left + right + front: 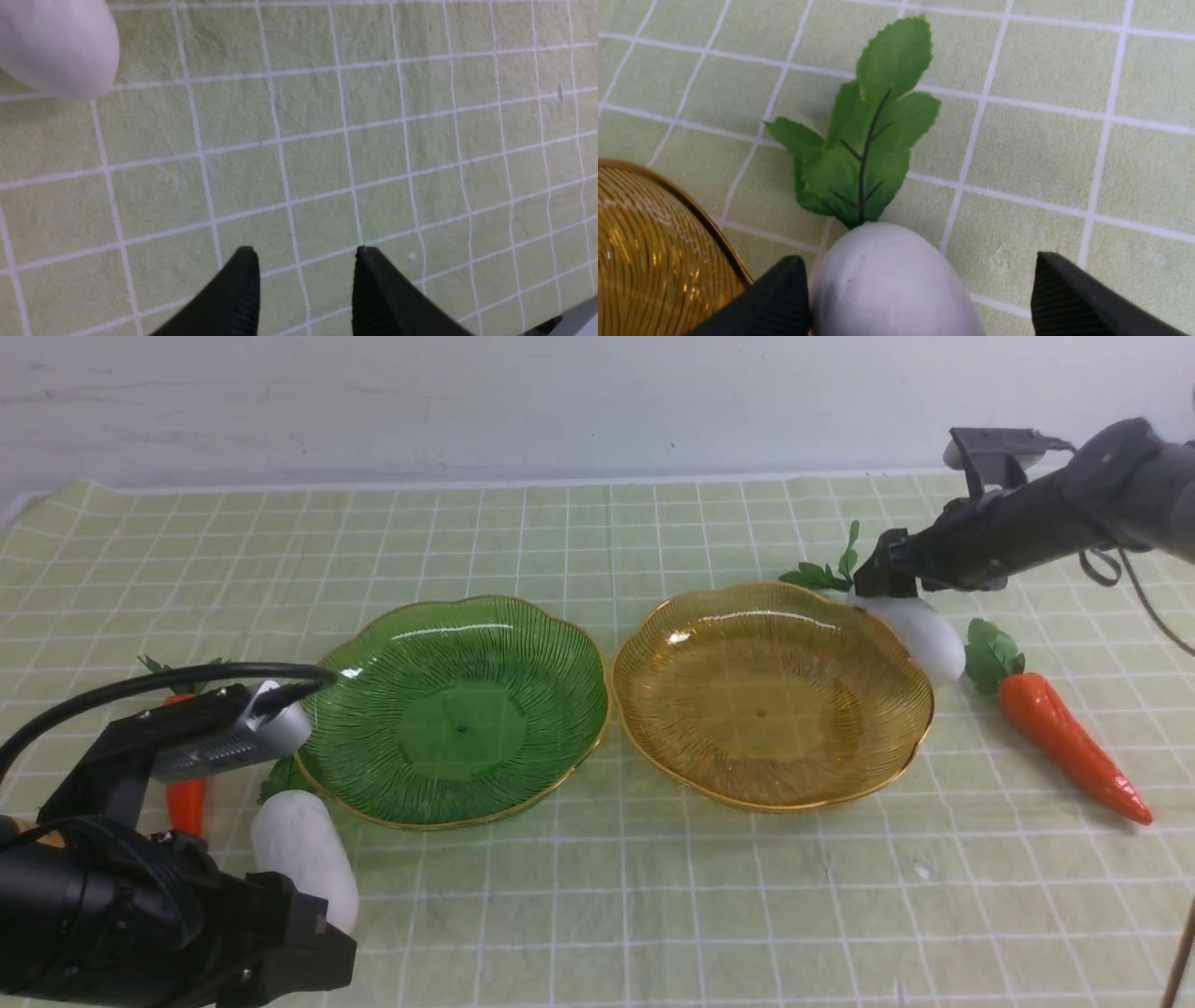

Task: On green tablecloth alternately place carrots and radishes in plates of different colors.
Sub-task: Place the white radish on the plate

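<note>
The green tablecloth (597, 915) covers the table. The dark green plate (453, 709) and the amber plate (770, 695) sit side by side at the centre, both empty. My right gripper (882, 581) is open and low over a white radish (920, 635) just right of the amber plate. In the right wrist view the gripper (920, 259) straddles this radish (887, 284); one finger touches its side, the other stands apart. A carrot (1064, 733) lies further right. My left gripper (306, 252) is open and empty over bare cloth, near the second radish (303, 854). The second carrot (187, 803) is partly hidden.
The amber plate's rim (691, 205) lies close beside my right gripper's inner finger. The left wrist camera and its cable (224, 728) overlap the green plate's left edge in the front view. A white wall runs behind the table's far edge.
</note>
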Action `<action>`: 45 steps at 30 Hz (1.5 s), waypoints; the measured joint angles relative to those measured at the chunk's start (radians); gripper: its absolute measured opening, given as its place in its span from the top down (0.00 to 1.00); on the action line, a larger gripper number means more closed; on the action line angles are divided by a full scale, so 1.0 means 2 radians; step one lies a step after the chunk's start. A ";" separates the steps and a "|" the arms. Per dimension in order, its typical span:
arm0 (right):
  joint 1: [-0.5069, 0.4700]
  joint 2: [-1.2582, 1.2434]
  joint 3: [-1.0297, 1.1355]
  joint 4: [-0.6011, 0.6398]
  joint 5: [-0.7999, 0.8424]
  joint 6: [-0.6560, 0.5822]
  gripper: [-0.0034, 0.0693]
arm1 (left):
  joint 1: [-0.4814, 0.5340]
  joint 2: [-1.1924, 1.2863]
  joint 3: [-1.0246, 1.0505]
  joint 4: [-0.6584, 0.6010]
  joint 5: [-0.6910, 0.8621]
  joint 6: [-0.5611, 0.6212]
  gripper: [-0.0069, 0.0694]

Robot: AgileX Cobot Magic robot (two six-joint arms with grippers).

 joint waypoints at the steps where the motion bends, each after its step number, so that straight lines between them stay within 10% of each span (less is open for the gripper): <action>1: 0.000 0.000 0.000 0.000 0.001 0.000 0.16 | 0.000 0.000 0.000 0.000 0.000 0.000 0.57; 25: 0.000 0.007 -0.039 -0.082 0.047 0.033 0.36 | 0.000 0.000 0.000 -0.001 -0.002 0.000 0.57; 36: 0.008 -0.079 -0.145 -0.136 0.248 0.190 0.36 | 0.000 0.000 0.000 -0.001 -0.004 0.000 0.57; 45: 0.077 -0.088 -0.112 -0.184 0.257 0.291 0.36 | 0.000 0.000 0.000 0.012 0.000 0.000 0.57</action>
